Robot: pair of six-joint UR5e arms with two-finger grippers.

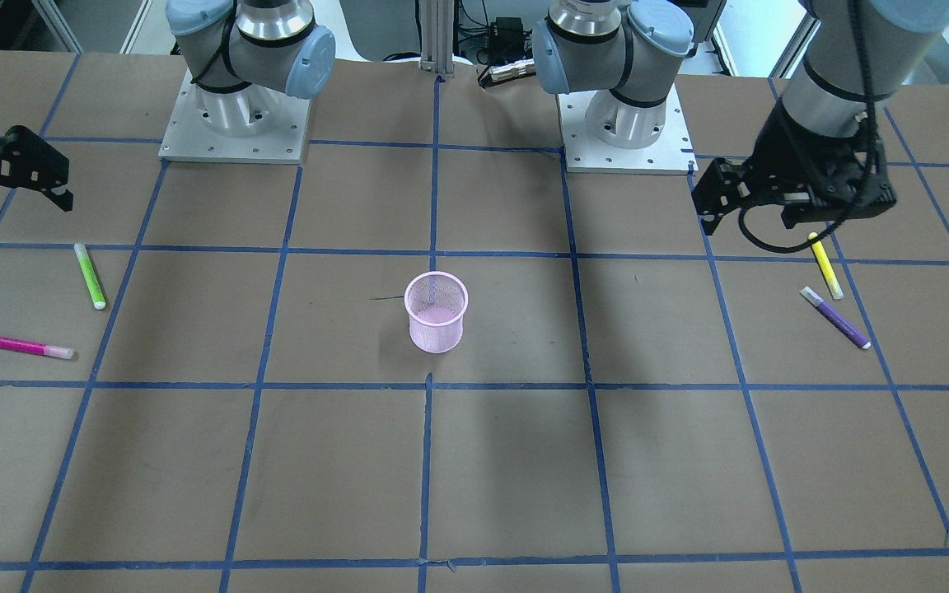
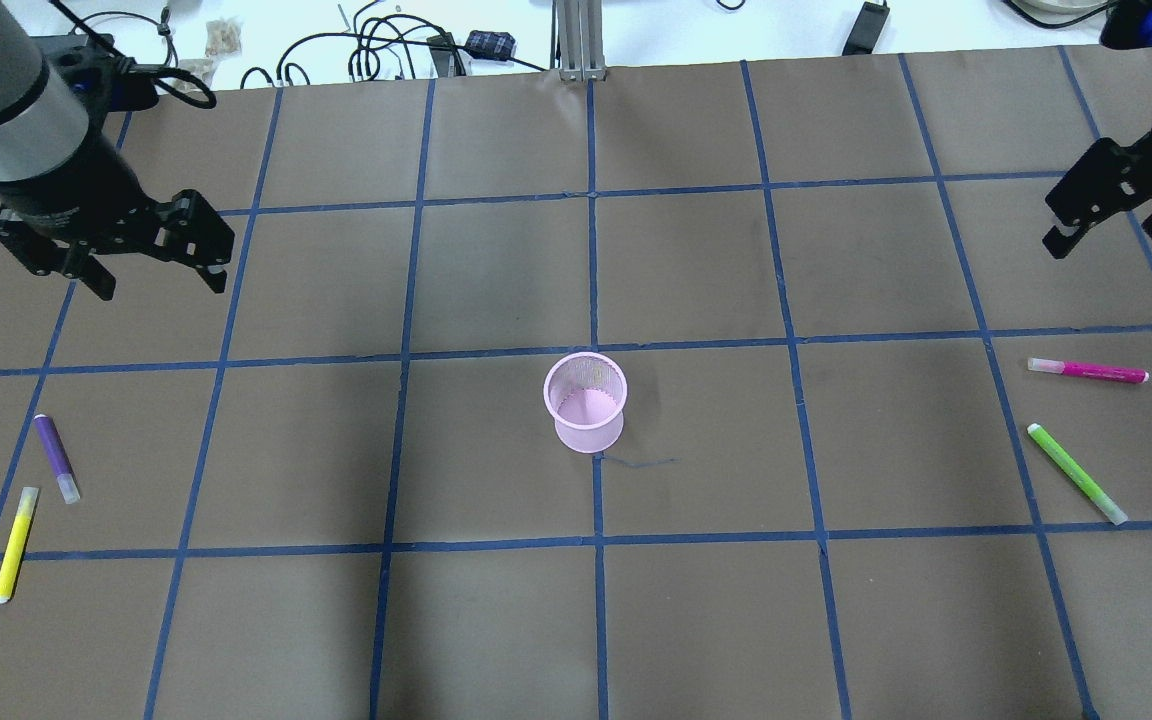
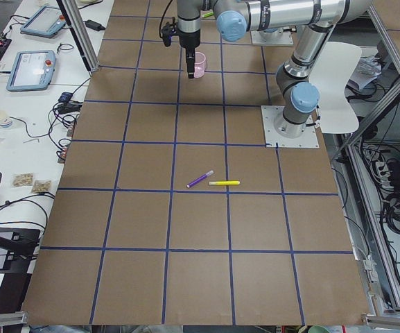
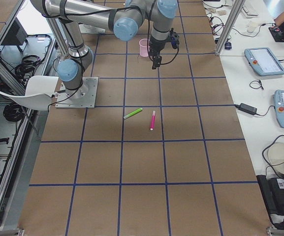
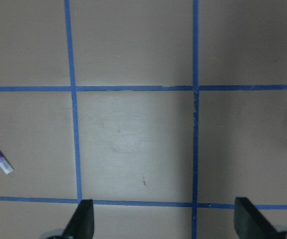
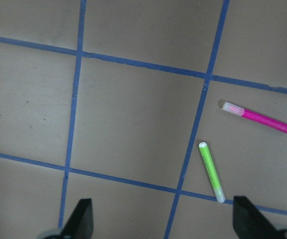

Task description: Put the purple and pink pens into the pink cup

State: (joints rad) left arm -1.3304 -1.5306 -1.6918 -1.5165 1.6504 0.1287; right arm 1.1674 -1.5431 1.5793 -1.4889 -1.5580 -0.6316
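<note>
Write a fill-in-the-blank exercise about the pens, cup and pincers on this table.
The pink cup holds ____ pens.
The purple pen lies beside the ____ pen.
The pink pen lies nearest the ____ pen.
The left pincer and right pincer are not shut but ____.
Missing words: no; yellow; green; open.

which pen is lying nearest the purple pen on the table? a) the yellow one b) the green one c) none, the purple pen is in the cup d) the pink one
a: the purple pen lies close to the yellow pen without touching it, while the green pen and pink pen lie on the other side of the pink cup.
</note>
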